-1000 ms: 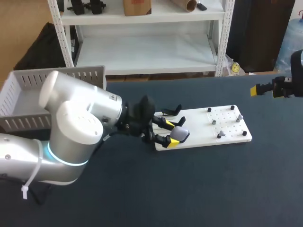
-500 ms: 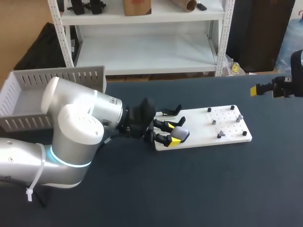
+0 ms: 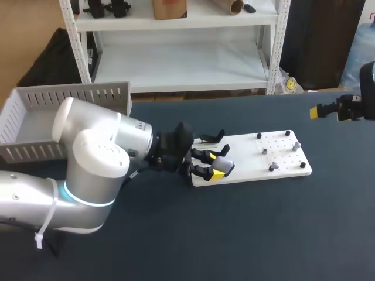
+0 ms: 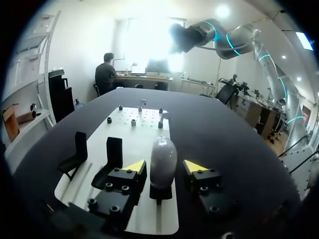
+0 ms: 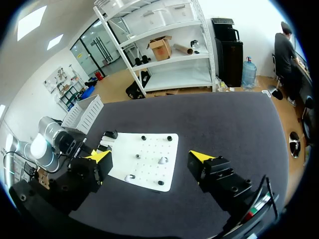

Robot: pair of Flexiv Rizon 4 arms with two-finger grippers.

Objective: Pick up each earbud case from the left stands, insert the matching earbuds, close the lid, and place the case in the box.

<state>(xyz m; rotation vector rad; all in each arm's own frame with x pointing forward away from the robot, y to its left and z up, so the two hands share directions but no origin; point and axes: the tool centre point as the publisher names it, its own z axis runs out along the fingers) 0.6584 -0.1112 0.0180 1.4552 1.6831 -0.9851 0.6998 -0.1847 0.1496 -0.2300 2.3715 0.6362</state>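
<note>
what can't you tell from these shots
Box: head view, the left arm covers part of it; contents there hidden.
Earbud case: left wrist view shows it end-on between the left hand's open fingers; lid seam not visible.
Earbuds on the white board: too small in head and right wrist views to match to a case.
Right hand: its arm is cut off by the head view's edge.

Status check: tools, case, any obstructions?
Left tool open, straddling the earbud case on its stand, not clamped. Right tool open, empty, clear of the white board. Nothing blocking the case.
</note>
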